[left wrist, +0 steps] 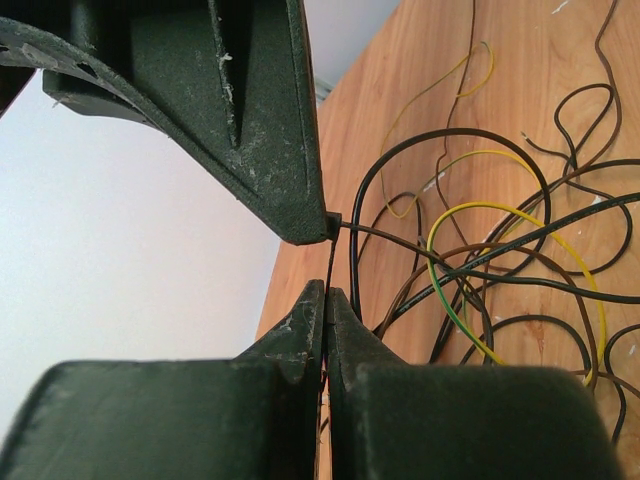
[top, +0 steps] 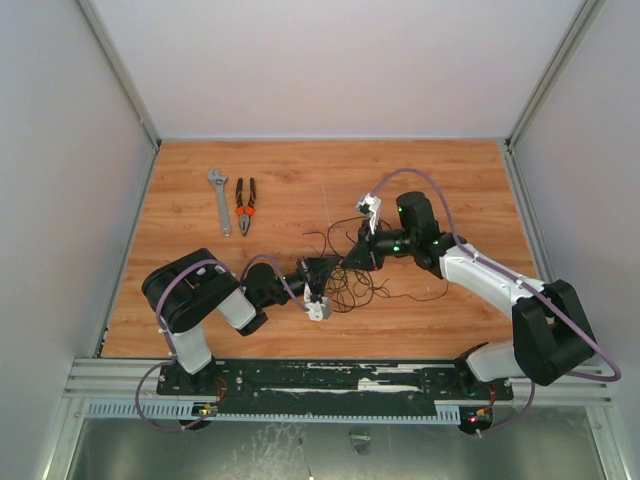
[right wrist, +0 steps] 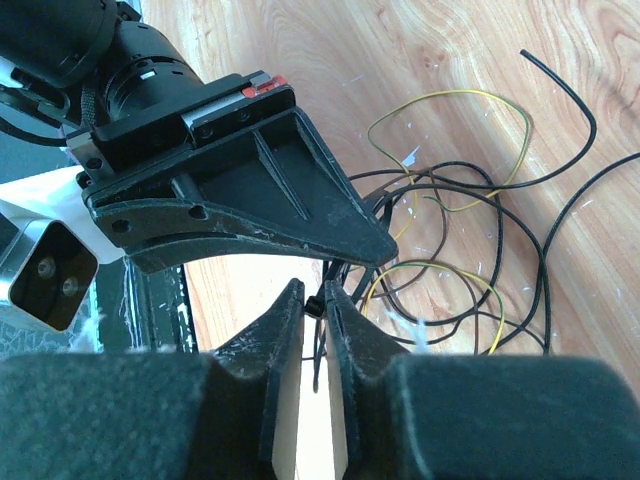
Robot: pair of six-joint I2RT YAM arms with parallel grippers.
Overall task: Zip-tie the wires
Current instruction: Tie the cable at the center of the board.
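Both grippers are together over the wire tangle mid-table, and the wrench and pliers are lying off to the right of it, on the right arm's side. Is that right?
Not quite: the wrench and pliers lie to the left of the wires, on the left arm's side, as the top external view shows. The left gripper and right gripper are indeed together over the tangle mid-table.
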